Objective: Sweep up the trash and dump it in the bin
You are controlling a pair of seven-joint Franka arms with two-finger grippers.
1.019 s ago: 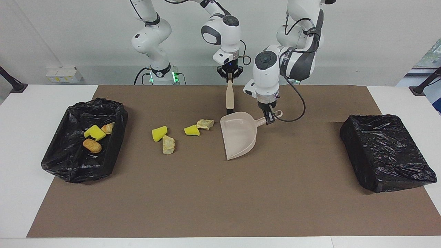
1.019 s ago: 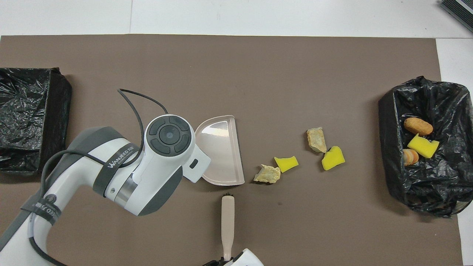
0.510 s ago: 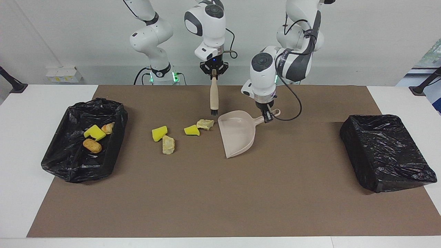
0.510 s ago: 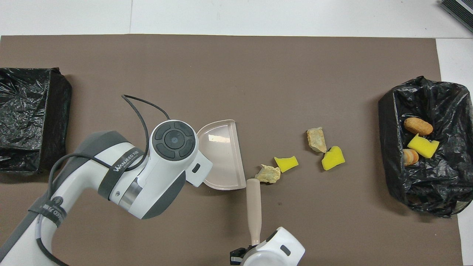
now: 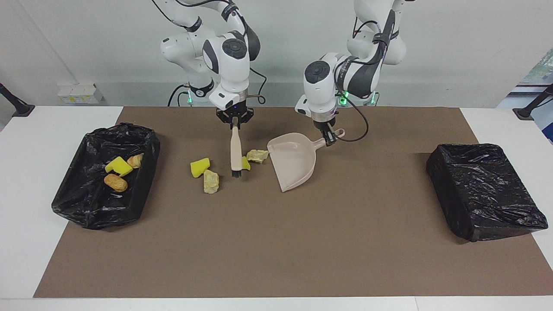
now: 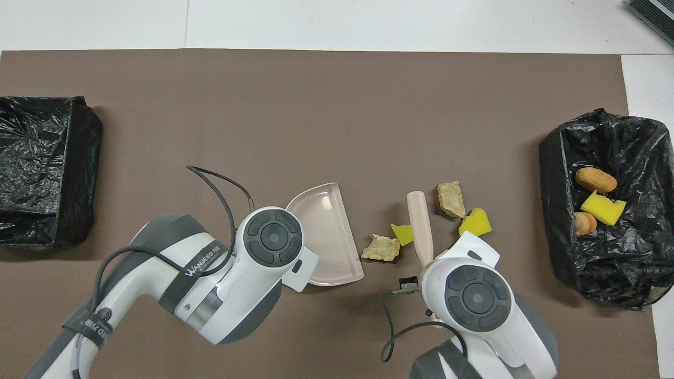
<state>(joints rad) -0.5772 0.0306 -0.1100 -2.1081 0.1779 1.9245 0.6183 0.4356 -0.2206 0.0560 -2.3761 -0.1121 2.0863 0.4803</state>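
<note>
Over the last second the right end effector (image 5: 234, 125), clamped on the brush (image 5: 235, 152), has swung from beside the dustpan (image 5: 293, 160) to the scraps' midst; the left end effector (image 5: 328, 139), gripping the dustpan handle, shifted the mouth closer to the pale chunk (image 5: 257, 155). Likely a sweep is imminent. Brush is held near level, bristles down; four scraps remain on the bench, three in the bin (image 5: 86, 203) at the right arm's end.

Large brown paper mat (image 5: 276, 242) covers white table (image 5: 26, 181). Small white box (image 5: 80, 93) at table edge nearest robots, toward right arm's end. Black clamp stand (image 5: 533, 106) at each table end.
</note>
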